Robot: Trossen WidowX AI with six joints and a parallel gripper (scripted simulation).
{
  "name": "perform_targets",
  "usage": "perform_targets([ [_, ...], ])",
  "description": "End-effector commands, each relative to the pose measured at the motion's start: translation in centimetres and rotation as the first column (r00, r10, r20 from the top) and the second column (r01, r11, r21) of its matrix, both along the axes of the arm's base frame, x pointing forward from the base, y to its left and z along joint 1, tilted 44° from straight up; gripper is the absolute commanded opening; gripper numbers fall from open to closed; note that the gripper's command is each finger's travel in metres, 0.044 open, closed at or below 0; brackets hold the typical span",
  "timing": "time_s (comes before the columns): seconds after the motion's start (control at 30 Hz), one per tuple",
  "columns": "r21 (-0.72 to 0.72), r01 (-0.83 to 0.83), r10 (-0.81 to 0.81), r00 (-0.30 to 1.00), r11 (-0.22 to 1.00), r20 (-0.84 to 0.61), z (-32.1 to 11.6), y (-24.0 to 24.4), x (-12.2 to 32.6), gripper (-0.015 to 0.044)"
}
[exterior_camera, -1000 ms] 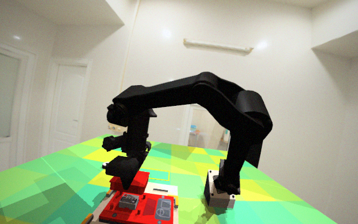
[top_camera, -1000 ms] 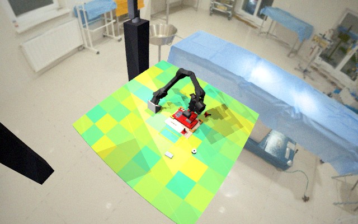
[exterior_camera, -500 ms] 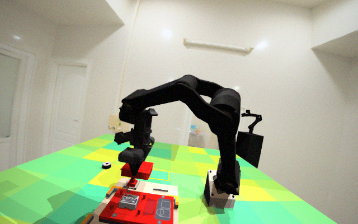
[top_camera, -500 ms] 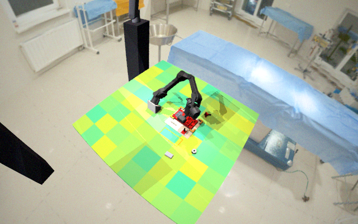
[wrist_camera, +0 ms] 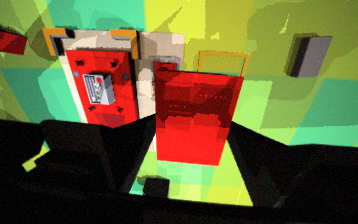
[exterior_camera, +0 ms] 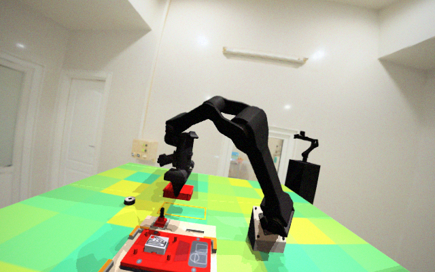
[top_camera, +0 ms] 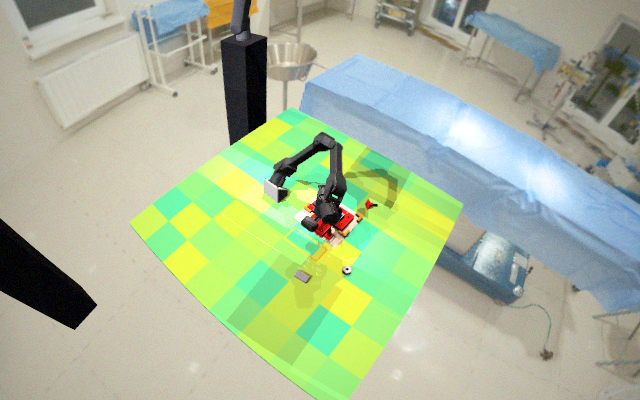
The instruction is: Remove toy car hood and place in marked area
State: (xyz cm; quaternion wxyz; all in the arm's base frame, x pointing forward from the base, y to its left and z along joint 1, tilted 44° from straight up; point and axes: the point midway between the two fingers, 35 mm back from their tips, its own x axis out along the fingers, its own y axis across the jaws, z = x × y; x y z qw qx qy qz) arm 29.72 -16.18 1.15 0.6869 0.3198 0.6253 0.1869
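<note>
The red hood [exterior_camera: 186, 192] [wrist_camera: 195, 142] is held in the air. My gripper [exterior_camera: 177, 194] [wrist_camera: 191, 120] is shut on it, one finger at each side. In the wrist view the hood hides the near part of the marked area, a yellow outline [top_camera: 300, 250] [exterior_camera: 206, 213] [wrist_camera: 224, 52] on the table. In the exterior view the hood shows above and behind that outline. The toy car's red body [top_camera: 346, 221] [exterior_camera: 181, 238] [wrist_camera: 122, 92] has its hood off, and its grey engine block [exterior_camera: 156, 244] [wrist_camera: 99, 88] is exposed. In the top view the arm hides the fingertips.
A red piece with a black peg [exterior_camera: 161, 222] stands on the pale base beside the car body, near the outline. A grey box [top_camera: 302, 276] [wrist_camera: 315, 56] and a black and white wheel [top_camera: 347, 268] [exterior_camera: 129, 200] lie beyond. Another red piece [top_camera: 370, 204] [wrist_camera: 12, 42] lies beside the car.
</note>
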Motion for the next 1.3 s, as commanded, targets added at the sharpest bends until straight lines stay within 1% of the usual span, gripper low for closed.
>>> perform_targets([
  [0.0, -0.006, -0.001, 0.001, 1.000, 1.000, 0.013, -1.5, -2.0, -1.0, 0.0000],
  [0.23, 0.003, -0.005, 0.005, 1.000, 1.000, 0.023, -3.8, -3.9, -2.6, 0.0000],
  [1.27, 0.002, -0.005, 0.005, 1.000, 1.000, 0.023, -5.5, -2.6, -2.1, 0.0000],
])
